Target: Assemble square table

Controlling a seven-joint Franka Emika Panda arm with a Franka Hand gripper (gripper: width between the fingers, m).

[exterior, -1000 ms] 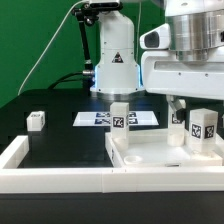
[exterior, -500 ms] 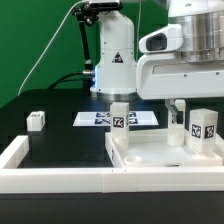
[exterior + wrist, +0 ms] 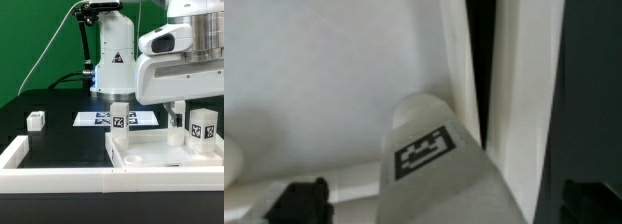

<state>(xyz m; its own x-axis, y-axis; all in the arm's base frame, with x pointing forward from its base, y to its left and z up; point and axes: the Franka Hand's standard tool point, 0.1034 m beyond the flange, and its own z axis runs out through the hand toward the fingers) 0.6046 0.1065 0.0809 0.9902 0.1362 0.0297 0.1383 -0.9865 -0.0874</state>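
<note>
The square table top (image 3: 160,155), a white rimmed tray, lies at the front on the exterior view's right. White tagged legs stand upright at its corners, one at the far left corner (image 3: 120,115) and one at the right (image 3: 203,126). A loose leg (image 3: 37,121) rests on the black worktop to the left. My gripper (image 3: 179,106) hangs over the tray's far right part, largely hidden by the hand. In the wrist view the gripper (image 3: 445,202) is open, and a tagged leg (image 3: 434,150) stands between the two dark fingertips (image 3: 299,200) without touching them, beside the tray rim (image 3: 461,60).
The marker board (image 3: 95,118) lies flat behind the tray. A long low white wall (image 3: 60,180) edges the worktop along the front and left. The arm's white base (image 3: 115,65) stands at the back.
The hand has turned in place above the tray. The jaws stay wide apart and no part has moved.
</note>
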